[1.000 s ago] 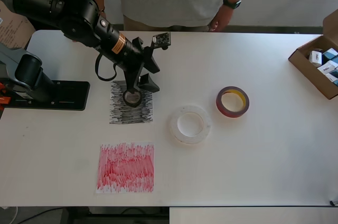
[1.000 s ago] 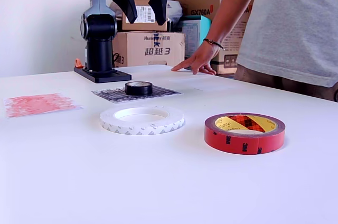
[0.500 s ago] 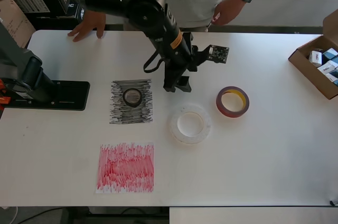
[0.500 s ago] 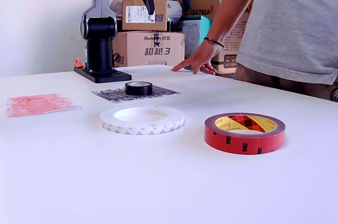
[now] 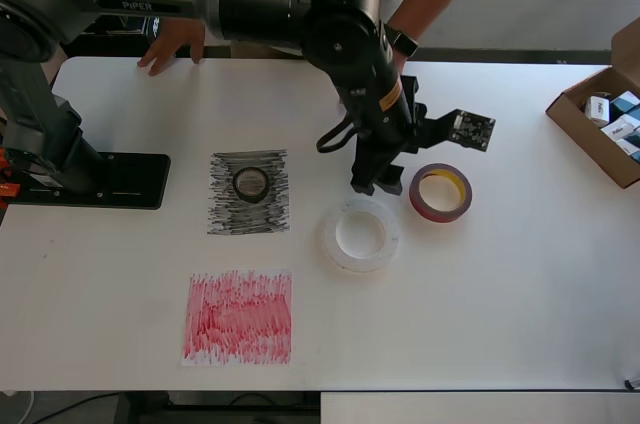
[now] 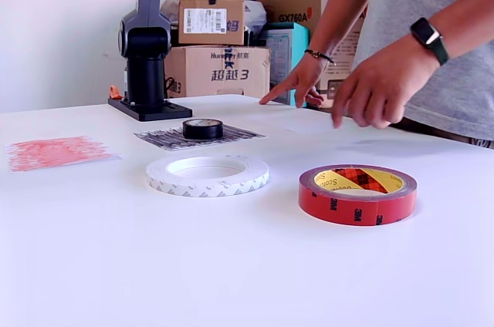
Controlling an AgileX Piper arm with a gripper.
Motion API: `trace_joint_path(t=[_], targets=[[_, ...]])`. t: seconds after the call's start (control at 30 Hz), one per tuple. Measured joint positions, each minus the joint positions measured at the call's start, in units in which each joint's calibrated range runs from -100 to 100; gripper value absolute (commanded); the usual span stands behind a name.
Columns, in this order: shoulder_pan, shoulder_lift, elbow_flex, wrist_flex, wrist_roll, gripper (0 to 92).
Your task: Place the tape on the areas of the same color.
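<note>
The gripper (image 5: 378, 182) is seen spread and empty above the table (image 5: 520, 284), between the white roll (image 5: 360, 235) and the red roll (image 5: 440, 193); the black roll (image 5: 250, 184) already lies on the black sheet (image 5: 249, 193). The red roll is judged light and stiff, best pinched across its wall, one finger inside the core.

arm (image 5: 290, 4): black, cylindrical | orange label band | black cable loop | "PIPER" marking

Open cardboard box (image 5: 600, 129); stacked cartons (image 6: 220, 42); wristwatch (image 6: 429, 36)
</note>
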Motion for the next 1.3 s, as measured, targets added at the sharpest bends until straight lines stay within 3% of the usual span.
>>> trace_joint_path(t=[0.37, 1.3], targets=[[-0.6, 7.7, -0.3, -0.8, -4.8, 71.8], [-0.6, 21.0, -0.3, -2.9, -8.1, 71.8]])
